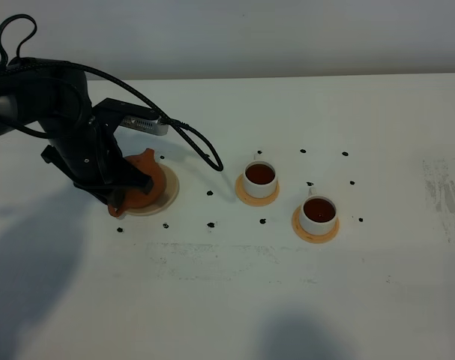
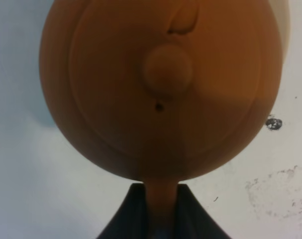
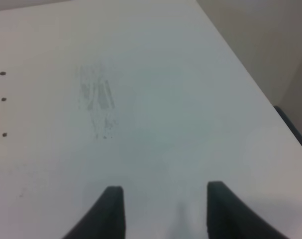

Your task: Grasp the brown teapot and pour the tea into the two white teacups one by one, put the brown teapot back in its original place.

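White teacups number two (both full); one brown teapot.

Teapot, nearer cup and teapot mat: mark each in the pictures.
teapot point(image 2: 160, 89), left wrist view, on the lid near the knob.
nearer cup point(image 1: 318, 211), exterior high view, on the tea inside it.
teapot mat point(image 1: 171, 189), exterior high view, on the bare rim beside the pot.
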Motion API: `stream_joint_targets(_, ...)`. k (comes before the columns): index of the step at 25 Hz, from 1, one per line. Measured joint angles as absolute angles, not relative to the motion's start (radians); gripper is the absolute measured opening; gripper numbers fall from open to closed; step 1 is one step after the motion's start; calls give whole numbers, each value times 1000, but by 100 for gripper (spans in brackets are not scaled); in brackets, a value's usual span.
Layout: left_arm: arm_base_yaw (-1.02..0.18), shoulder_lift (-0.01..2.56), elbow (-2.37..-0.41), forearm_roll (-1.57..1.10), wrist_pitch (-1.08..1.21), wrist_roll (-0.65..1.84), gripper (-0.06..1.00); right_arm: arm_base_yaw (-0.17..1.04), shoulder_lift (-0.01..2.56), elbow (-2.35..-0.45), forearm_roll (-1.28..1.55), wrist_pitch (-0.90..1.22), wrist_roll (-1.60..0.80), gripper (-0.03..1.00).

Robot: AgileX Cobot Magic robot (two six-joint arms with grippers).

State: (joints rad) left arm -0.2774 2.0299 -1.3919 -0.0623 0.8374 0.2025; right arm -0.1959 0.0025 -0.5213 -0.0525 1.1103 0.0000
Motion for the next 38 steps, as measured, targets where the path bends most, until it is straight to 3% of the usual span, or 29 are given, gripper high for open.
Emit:
stream_joint_targets(3, -277, 2030, -1392, -67, 833, 202, 15, -196, 2, -521, -52, 1110, 0, 40)
stream_joint_targets(9, -277, 2027, -1392, -67, 831, 202, 40, -196, 2, -521, -52, 1110, 6, 40)
stream_joint_targets(12, -277, 2004, -1392, -67, 834, 202, 46, -196, 2, -521, -52, 1110, 6, 40)
stream_joint_targets(31, -175, 1694, -1391, 76, 946, 106, 48, -196, 2, -521, -52, 1110, 6, 40)
stream_joint_targets(38, -123, 1547, -1239, 84, 943, 94, 48, -196, 2, -521, -52, 1110, 6, 40)
